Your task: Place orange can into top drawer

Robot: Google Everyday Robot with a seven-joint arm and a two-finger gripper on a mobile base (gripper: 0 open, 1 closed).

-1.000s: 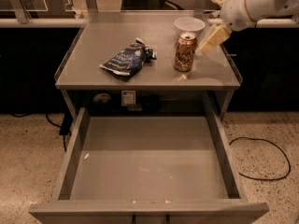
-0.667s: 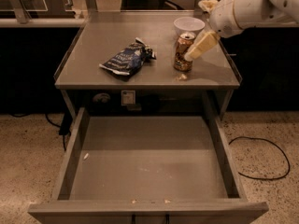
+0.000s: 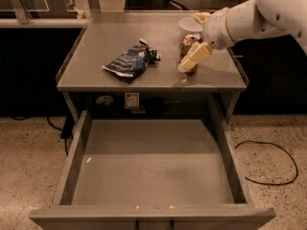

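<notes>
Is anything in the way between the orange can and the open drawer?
Nothing visible does. The gripper is at the can on the tabletop, the drawer stands open below, and the bag lies off to one side.

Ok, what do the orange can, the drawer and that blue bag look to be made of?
Orange can: thin metal by its look, with a silver top and a printed, slightly glossy body. Top drawer: wood or laminated board, probably, matte grey with flat thick walls. Blue bag: crinkled foil or plastic film, shiny at the creases. The pincer is at the can, over the tabletop.
</notes>
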